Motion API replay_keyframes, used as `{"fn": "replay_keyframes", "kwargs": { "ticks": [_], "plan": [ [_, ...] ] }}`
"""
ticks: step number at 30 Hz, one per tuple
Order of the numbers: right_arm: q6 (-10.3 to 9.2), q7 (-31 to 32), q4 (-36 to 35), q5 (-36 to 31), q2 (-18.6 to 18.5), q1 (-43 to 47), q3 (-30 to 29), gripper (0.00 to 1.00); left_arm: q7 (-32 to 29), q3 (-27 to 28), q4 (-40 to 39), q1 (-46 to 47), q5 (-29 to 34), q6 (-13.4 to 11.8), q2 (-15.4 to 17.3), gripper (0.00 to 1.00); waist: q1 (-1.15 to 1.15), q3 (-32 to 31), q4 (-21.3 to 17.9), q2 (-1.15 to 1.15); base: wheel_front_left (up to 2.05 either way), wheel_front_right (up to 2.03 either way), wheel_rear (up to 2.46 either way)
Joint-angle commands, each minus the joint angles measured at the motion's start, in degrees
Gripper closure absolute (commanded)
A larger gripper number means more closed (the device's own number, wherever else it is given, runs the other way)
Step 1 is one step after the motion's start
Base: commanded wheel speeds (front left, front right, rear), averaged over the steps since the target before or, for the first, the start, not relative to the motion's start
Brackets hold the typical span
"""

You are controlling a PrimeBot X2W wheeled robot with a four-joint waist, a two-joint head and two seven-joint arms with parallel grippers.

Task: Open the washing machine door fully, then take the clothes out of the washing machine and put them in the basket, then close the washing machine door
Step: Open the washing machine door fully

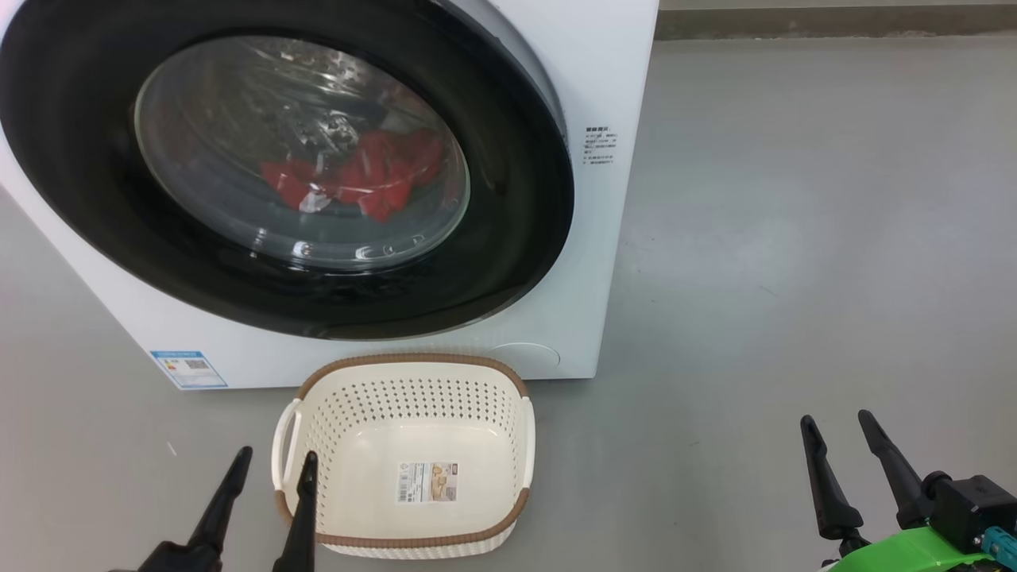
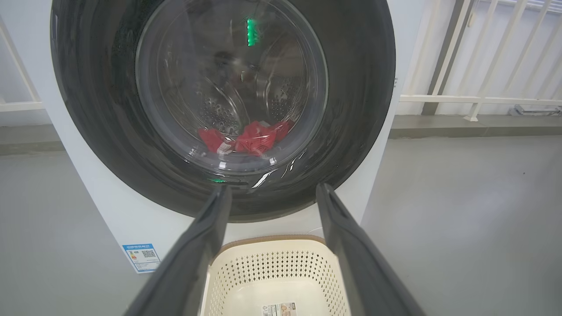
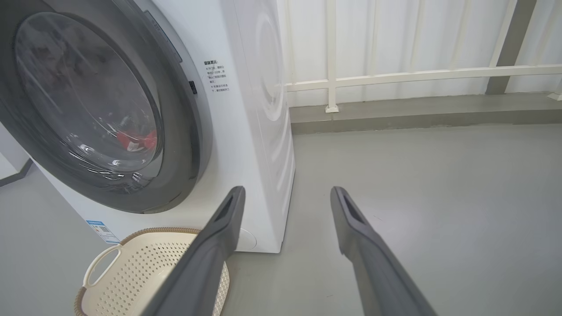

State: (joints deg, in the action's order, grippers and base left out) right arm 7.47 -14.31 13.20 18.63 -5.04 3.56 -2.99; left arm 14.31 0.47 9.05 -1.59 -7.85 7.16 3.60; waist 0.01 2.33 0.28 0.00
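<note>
Left gripper (image 1: 276, 457): lower left, fingers spread wide, empty, by the basket (image 1: 413, 359).
Right gripper (image 1: 836, 417): lower right, spread wide, empty.
Door (image 1: 508, 199): shut, upper left, straight above the left gripper.
Clothes (image 1: 357, 179): behind the glass, inside the washing machine (image 1: 616, 71).
Nearer arm: left, I'd say.

blue label (image 1: 189, 369) on washing machine (image 1: 612, 63), illegible

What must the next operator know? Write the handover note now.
Left end effector: open, empty, by the left edge of the small cream perforated plastic basket.
Right end effector: open, empty, over the grey floor.
Large round glossy black door of the big white washing machine looks shut; bright red clothes lie inside behind its glass.
Basket empty, on the floor before the machine.
Done: nothing. Left: open door, unload clothes, close door.
</note>
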Motion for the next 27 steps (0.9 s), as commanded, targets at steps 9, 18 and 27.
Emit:
{"fn": "replay_keyframes", "kwargs": {
  "ticks": [9,18,27],
  "plan": [
    [0.02,-0.7,-2.4,-0.9,-0.4,-1.6,-0.3,0.0,0.7,3.4,-0.2,1.2,-2.9,0.3,0.0,0.0,0.0,0.4,-0.1,0.0,0.0,0.0,0.0],
    [0.02,-0.7,-4.6,-2.7,0.5,-1.3,-1.9,0.0,0.7,4.3,-0.1,1.4,-3.8,0.3,-0.3,0.0,0.0,0.5,0.0,0.0,0.0,0.0,0.0],
    [0.02,-0.7,-4.8,1.4,1.3,-2.7,0.1,0.85,0.7,3.6,-0.4,2.0,-4.2,0.3,-0.4,0.0,0.0,1.0,0.4,0.0,0.0,0.0,0.0]
  ]
}}
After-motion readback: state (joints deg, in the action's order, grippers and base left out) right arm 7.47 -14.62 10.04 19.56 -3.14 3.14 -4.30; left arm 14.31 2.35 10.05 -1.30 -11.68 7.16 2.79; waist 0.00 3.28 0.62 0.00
